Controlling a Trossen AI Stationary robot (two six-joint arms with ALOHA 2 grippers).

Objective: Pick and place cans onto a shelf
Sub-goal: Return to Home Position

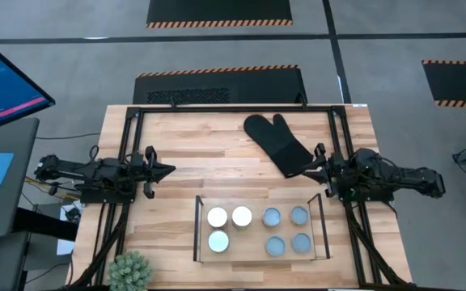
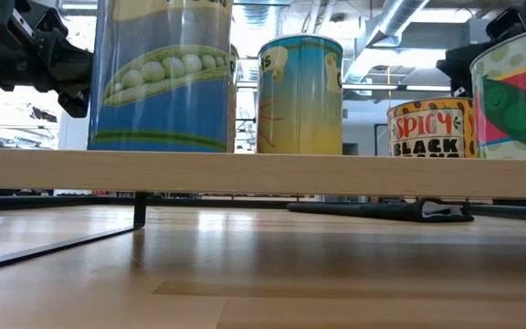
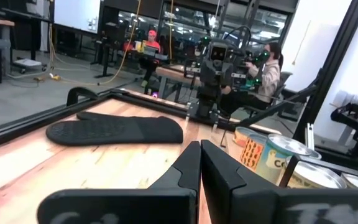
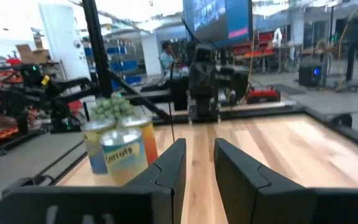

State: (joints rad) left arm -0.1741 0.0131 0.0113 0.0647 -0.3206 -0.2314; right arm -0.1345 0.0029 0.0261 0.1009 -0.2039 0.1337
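Observation:
Several cans stand on the shelf (image 1: 261, 259) near the table's front edge: three white-topped ones (image 1: 218, 217) on its left half and several blue-grey-topped ones (image 1: 285, 229) on its right half. In the low view they stand upright on the shelf's wood base (image 2: 263, 174), among them a pea-label can (image 2: 163, 73) and a yellow-blue can (image 2: 299, 82). My left gripper (image 1: 171, 170) hovers shut at the table's left, pointing level toward the middle (image 3: 199, 155). My right gripper (image 1: 307, 170) hovers open at the right, by the mitt's cuff, with nothing between its fingers (image 4: 197, 158).
A black oven mitt (image 1: 277, 144) lies flat on the far right part of the table. A small green plant (image 1: 130, 271) stands at the front left corner. A black outer frame (image 1: 233, 107) runs around the table. People sit at desks in the room beyond (image 3: 269, 68).

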